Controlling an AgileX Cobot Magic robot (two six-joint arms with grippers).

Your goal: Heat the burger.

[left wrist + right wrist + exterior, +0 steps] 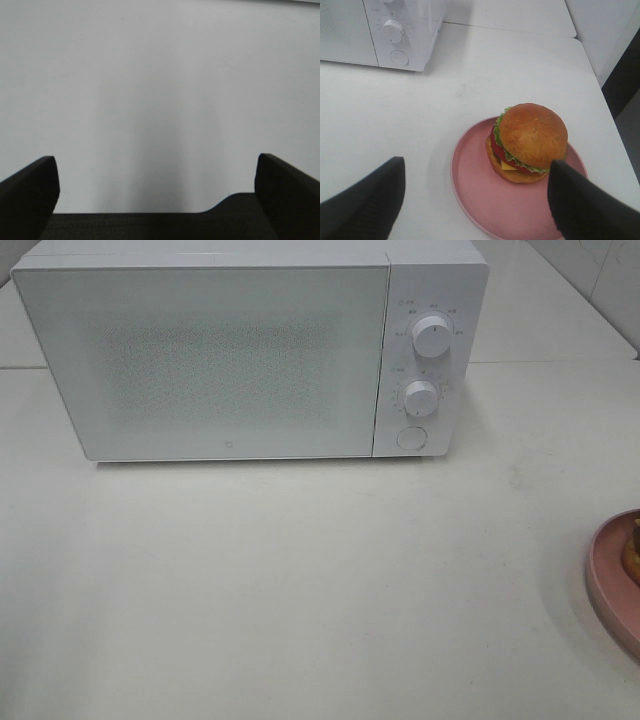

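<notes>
You have a white microwave (250,350) at the back of the white tabletop (300,580), its door shut, with two round dials (432,337) one above the other and a round button (410,438) beneath them on the panel at its right. Nothing stands between the microwave and the near edge of the tabletop in the high view. At the far right of that view part of a pink plate (610,580) shows with the edge of a burger on it, cut off by the frame.

Your right end effector (475,200) hangs open above the near side of that plate (480,200), its two dark fingers (370,200) spread wide and holding nothing. The burger (530,142) sits upright on the plate, toward the plate's far side, just beyond the fingertips and nearer the one on the right of the wrist picture. Its glossy brown bun tops lettuce, tomato and cheese.

Your left end effector (155,190) is open as well, both fingers (30,195) wide apart over bare white tabletop, with nothing between them.

The tabletop is smooth and pale, with a seam running behind the microwave. Beyond the plate's side the tabletop ends at a white wall with a dark gap beside it.
</notes>
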